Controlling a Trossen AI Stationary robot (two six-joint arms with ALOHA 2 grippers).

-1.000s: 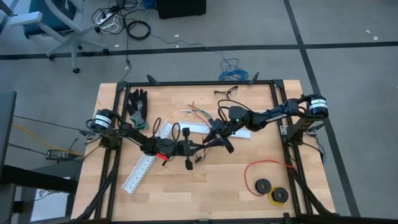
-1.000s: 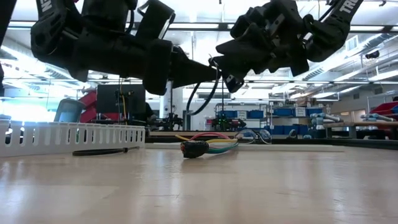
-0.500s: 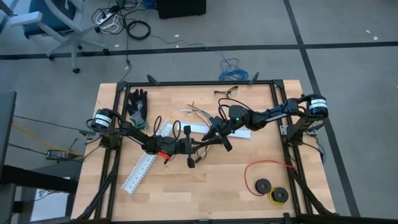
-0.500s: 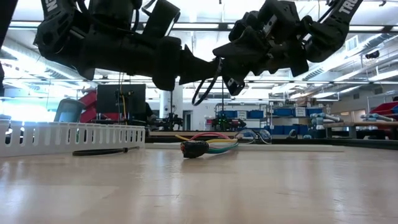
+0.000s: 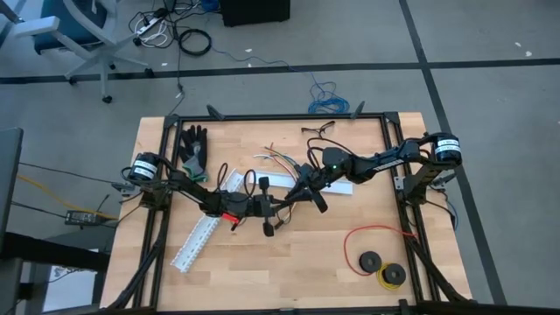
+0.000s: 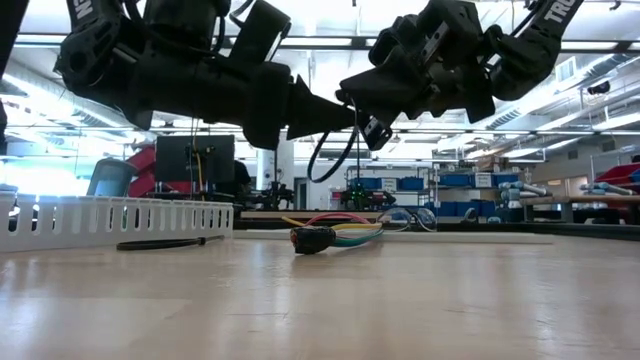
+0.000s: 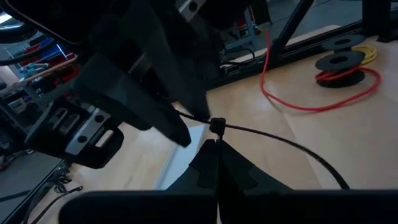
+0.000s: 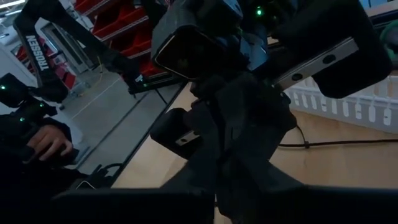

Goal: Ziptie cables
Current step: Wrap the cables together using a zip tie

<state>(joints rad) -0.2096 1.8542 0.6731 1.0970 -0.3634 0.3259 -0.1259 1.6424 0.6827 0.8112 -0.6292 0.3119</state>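
**Both grippers meet above the table middle, a black zip tie between them**

High view: the left gripper (image 5: 273,208) and the right gripper (image 5: 302,194) are seen tip to tip over the middle of the wooden table (image 5: 289,271). The cables (image 5: 278,158) lie just behind them, near the table middle, close to both grippers in this view. A white slotted channel (image 5: 199,234) lies under the left arm, and a dark glove (image 5: 193,146) is placed in the far left corner. A red wire loop (image 5: 372,236) with black spools (image 5: 381,267) is found near the right front corner.

Low view: both grippers hang above the table, not touching it. A thin black zip tie (image 6: 330,150) is looped between their tips. Below, the dark plug (image 6: 312,239) of the cables rests on the wood — the coloured wires run away behind it. The white channel stands at the left, with a black strip (image 6: 165,242) lying before it.

Left wrist view: the left fingers (image 7: 211,163) are clenched on the zip tie, whose head sits just at their tip; the other arm blocks much of the picture.

Right wrist view: the right fingers (image 8: 239,155) are seen pressed together, but what they grasp cannot be told — the left arm stands in the way. A person's hand (image 8: 46,142) is seen beyond the table.
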